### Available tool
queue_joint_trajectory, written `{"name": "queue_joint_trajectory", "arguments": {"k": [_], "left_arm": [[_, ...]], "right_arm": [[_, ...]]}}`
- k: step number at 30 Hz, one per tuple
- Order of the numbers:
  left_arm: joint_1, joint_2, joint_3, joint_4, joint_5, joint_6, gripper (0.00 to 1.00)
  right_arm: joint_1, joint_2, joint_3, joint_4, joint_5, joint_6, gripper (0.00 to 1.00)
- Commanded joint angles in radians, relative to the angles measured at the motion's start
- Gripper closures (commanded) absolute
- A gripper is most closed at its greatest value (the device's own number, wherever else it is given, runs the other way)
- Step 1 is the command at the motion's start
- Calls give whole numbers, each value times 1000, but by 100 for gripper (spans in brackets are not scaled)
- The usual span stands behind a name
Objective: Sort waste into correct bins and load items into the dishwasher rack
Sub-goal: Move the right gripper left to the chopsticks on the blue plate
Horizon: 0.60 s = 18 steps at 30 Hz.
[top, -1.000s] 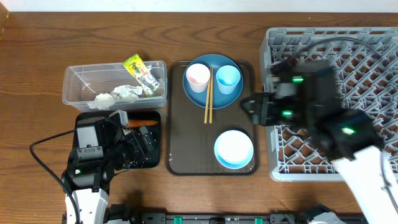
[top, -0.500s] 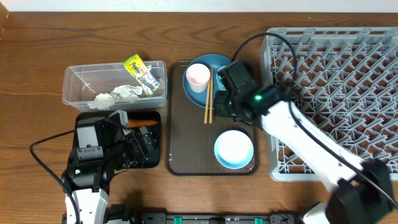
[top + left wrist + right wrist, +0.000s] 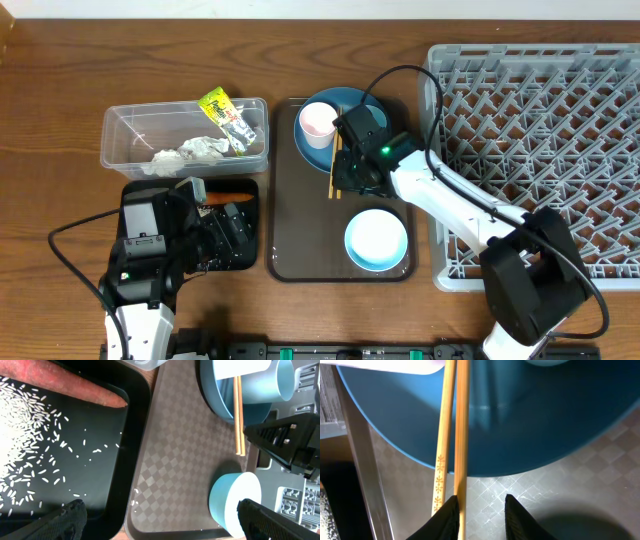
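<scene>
As we are reaching over the tray (image 3: 300,240), the wrist view is showing our right gripper (image 3: 481,505) half-open, empty, beside the chopsticks (image 3: 456,435).

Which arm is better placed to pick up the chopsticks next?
Right. The right gripper hangs just over the end of the chopsticks on the brown tray, jaws apart. The left gripper, open, is over the black tray, off to the side.

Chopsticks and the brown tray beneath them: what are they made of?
The chopsticks look like light wood or bamboo: pale tan, matte, with a small printed flower pattern. The tray looks like moulded plastic: dark brown, with an embossed diamond texture and a slight sheen.
</scene>
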Motion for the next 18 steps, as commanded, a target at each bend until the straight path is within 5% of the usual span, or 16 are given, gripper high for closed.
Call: {"name": "queue_joint_trajectory", "arguments": {"k": [1, 18], "left_arm": [[5, -2, 16, -2, -10, 10, 2], [5, -2, 16, -2, -10, 10, 2]], "right_arm": [[13, 5, 5, 5, -6, 16, 74], [41, 5, 5, -11, -2, 16, 78]]}}
